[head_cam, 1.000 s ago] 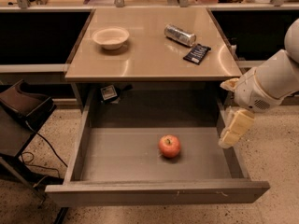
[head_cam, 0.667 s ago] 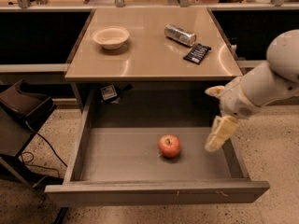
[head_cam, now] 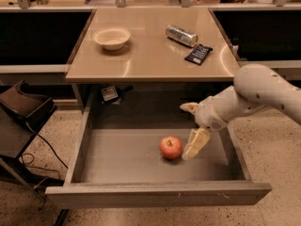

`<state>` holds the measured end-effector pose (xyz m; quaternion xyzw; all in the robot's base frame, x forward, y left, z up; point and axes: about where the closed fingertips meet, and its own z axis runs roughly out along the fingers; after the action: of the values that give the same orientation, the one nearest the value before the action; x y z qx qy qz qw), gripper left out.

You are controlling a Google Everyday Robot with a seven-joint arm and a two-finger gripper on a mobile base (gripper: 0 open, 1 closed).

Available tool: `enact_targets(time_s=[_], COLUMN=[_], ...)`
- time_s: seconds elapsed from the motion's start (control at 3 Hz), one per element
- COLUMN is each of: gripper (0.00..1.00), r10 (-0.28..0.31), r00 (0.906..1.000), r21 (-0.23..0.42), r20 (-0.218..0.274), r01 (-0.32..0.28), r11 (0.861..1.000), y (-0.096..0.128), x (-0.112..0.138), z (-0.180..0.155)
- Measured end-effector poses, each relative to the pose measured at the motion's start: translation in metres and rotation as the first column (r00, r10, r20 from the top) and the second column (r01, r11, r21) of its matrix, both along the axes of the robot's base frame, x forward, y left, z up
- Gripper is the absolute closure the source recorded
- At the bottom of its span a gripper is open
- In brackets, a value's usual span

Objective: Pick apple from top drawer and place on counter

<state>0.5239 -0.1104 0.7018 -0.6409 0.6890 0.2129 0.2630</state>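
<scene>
Inside top drawer [head_cam: 122, 160], end effector [head_cam: 195, 145] just beside apple [head_cam: 170, 147], contact unclear

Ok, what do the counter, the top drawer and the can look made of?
The counter: glossy tan laminate, likely; it shows light glare. The top drawer: matte grey, painted metal or plastic, cannot tell which. The can: shiny silver metal, reflective, lying on its side. The tool sits inside the drawer, close beside the apple.
</scene>
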Motion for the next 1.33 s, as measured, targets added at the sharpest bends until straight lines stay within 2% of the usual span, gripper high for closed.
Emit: enact_targets(time_s=[0.33,0.67,1.0,1.33], gripper=[0.0,0.0,0.0,0.0], r10=[0.008,-0.025,-0.023,-0.022], r00=[1.0,0.9993,0.9992,0.9992], r21=[0.0,-0.057,-0.095,-0.097], r20=[0.002,0.029,0.034,0.034], r01=[-0.008,0.027,0.026,0.026], r11=[1.0,0.998,0.995,0.995], y=[0.013,0.013,0.017,0.017], x=[0.003,0.003,0.002,0.002], z=[-0.026,-0.045,-0.061,-0.062])
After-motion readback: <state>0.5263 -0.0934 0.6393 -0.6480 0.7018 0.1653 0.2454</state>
